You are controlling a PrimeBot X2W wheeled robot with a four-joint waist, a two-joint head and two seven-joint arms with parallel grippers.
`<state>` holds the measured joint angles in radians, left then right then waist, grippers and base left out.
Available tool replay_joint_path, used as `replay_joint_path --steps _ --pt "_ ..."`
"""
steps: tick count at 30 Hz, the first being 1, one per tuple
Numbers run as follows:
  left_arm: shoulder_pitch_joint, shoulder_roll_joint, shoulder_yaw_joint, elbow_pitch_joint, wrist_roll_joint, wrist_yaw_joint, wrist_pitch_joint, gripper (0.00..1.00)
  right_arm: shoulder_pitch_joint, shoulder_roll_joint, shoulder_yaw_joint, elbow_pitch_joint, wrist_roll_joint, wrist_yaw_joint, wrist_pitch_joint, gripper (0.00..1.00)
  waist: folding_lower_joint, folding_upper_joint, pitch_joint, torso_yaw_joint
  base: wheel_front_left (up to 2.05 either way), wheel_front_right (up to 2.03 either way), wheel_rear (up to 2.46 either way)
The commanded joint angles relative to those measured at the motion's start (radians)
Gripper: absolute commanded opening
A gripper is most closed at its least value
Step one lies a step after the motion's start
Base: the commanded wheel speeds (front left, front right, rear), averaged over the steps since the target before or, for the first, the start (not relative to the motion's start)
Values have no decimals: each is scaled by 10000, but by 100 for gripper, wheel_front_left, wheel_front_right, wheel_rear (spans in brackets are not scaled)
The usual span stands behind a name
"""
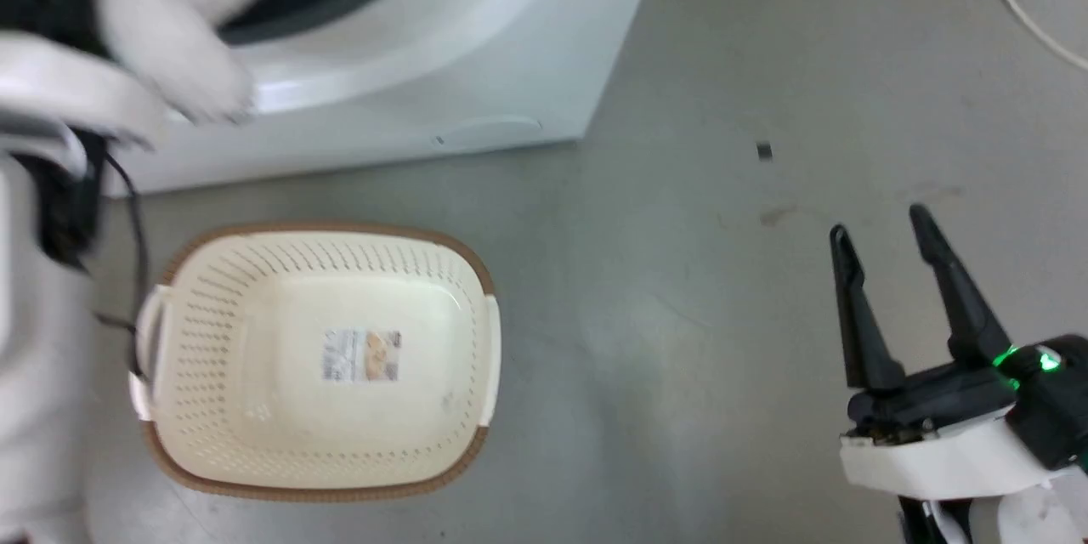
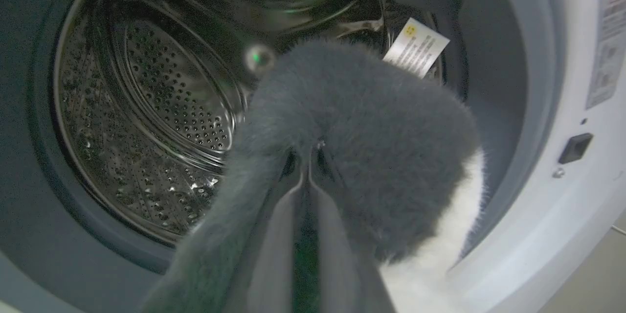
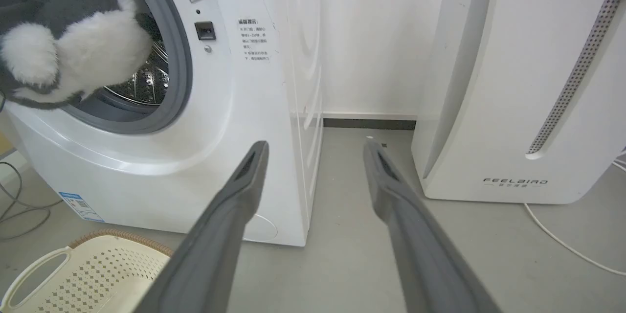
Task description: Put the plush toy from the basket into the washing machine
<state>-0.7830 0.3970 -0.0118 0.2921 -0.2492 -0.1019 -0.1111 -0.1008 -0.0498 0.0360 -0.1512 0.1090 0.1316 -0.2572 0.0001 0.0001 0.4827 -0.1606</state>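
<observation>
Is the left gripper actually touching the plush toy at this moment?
Touching. In the left wrist view the left gripper has its jaws closed together into the plush toy, with the dark fur pinched between them and bulging on both sides.

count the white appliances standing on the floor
2. The washing machine stands left in the right wrist view; the FEELBIRD appliance stands right of it, bare floor between them. More could sit outside the frames.
</observation>
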Motion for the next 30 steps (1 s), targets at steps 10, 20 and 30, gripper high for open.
replay_joint_path --steps 10,20,30 --pt "-4786 1383 -662 2019 621 -201 669 0 -746 -4 189 -455 481 -9 -46 100 -1 -1 2449 -1031 0 0 0" --pt "-7763 1658 -1796 4639 998 -272 1087 0 -993 -4 433 -536 773 -9 -46 100 -1 -1 3377 -1417 0 0 0" --pt "-7948 1659 -3782 6127 -591 -285 2245 0 -1168 -4 404 -529 822 -9 -46 100 -1 -1 3601 -1291 0 0 0"
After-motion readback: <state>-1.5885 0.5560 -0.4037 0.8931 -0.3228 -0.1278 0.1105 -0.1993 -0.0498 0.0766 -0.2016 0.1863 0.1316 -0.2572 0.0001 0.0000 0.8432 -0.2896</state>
